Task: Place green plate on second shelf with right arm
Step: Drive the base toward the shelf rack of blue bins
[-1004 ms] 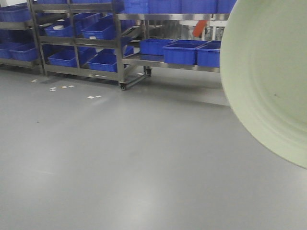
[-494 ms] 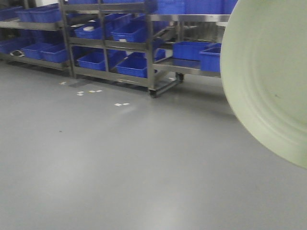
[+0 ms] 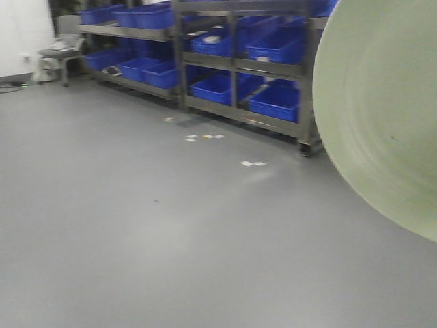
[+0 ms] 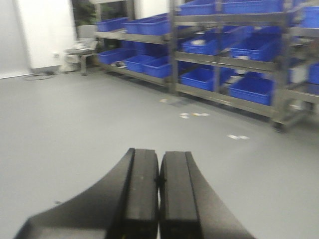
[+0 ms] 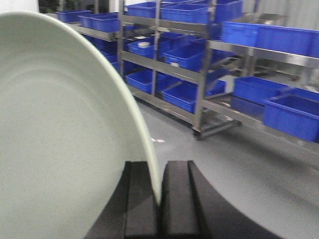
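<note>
Pale green plate [image 5: 60, 129] rim pinched between right jaws, left jaws seemingly closed

The scene is being lit evenly and rather dimly from overhead. A soft pale sheen is being thrown on the floor [image 3: 205, 287] toward 6 o'clock in the front view. The racks [image 3: 239, 106] are being smeared by blur at 12 o'clock. The green plate [image 5: 60, 139] is being shown out of focus at 9 o'clock in the right wrist view.

Three views facing shelving [image 3: 235, 67] (shared backdrop)
</note>
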### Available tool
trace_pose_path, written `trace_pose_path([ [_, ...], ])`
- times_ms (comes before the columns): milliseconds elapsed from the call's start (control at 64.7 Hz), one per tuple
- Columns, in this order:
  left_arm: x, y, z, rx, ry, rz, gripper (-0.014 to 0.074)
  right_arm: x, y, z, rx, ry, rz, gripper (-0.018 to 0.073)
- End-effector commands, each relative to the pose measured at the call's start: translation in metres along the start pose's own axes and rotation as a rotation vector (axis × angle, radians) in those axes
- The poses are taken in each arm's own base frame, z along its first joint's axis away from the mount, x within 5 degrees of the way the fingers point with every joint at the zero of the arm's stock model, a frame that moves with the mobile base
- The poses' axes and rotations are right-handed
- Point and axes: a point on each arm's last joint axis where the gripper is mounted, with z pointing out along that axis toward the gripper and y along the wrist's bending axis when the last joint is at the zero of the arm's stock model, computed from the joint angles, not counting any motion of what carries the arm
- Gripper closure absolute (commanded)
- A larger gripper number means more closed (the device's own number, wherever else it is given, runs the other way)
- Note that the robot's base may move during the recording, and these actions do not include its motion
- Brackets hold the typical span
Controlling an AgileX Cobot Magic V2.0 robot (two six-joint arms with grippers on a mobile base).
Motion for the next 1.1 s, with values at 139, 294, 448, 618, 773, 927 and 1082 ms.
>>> trace_pose_path([
  [139, 0.0057, -0.0003, -0.0001, 0.001, -0.059, -0.001, 0.0466, -0.0199, -0.0017, -0.0007, 0.016, -0.132, 0.008, 0.051],
  [294, 0.0057, -0.0003, -0.0001, 0.001, -0.059, -0.001, 0.0466, -0.0199, -0.0017, -0.0007, 0.016, -0.132, 0.008, 0.051],
  [448, 0.0057, -0.0003, -0.0001, 0.001, -0.059, -0.001, 0.0466, -0.0199, -0.0017, -0.0007, 0.016, -0.132, 0.008, 0.051],
  [618, 0.0057, -0.0003, -0.0001, 0.001, -0.059, -0.001, 0.0466, -0.0199, -0.0017, -0.0007, 0.016, -0.132, 0.008, 0.051],
  [773, 0.0057, -0.0003, -0.0001, 0.001, -0.059, -0.001, 0.0466, -0.0199, -0.0017, -0.0007, 0.016, -0.132, 0.008, 0.051],
  [927, 0.0057, -0.0003, -0.0001, 0.001, -0.059, -0.001, 0.0466, -0.0199, -0.0017, -0.0007, 0.016, -0.132, 0.008, 0.051],
  [1082, 0.0057, -0.0003, -0.0001, 0.001, -0.059, -0.001, 0.0466, -0.0199, -0.0017, -0.0007, 0.016, -0.132, 0.008, 0.051],
])
